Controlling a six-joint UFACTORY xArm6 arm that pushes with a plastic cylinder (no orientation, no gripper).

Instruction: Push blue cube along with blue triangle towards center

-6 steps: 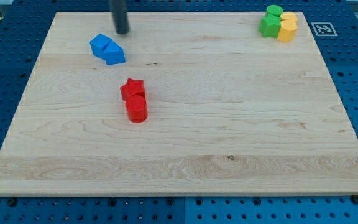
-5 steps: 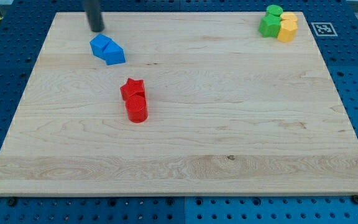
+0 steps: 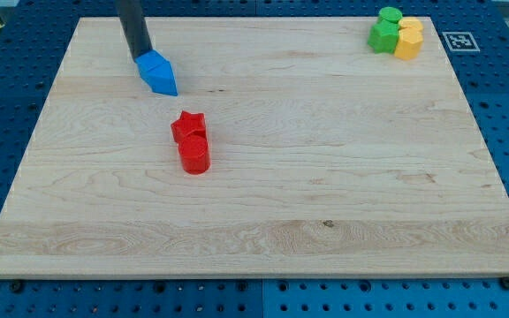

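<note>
1. My tip (image 3: 140, 56), a bare rod holding nothing, is pressed against the blue blocks' upper-left side.
2. The blue cube (image 3: 148, 64) and blue triangle (image 3: 163, 79) have been nudged right since earlier.

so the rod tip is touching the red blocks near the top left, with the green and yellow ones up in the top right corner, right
Not quite. In the camera view my tip is against the blue blocks near the view's top left, not the red ones. The red blocks sit apart, lower and nearer the centre. The green blocks and yellow blocks are indeed in the top right corner.
</note>
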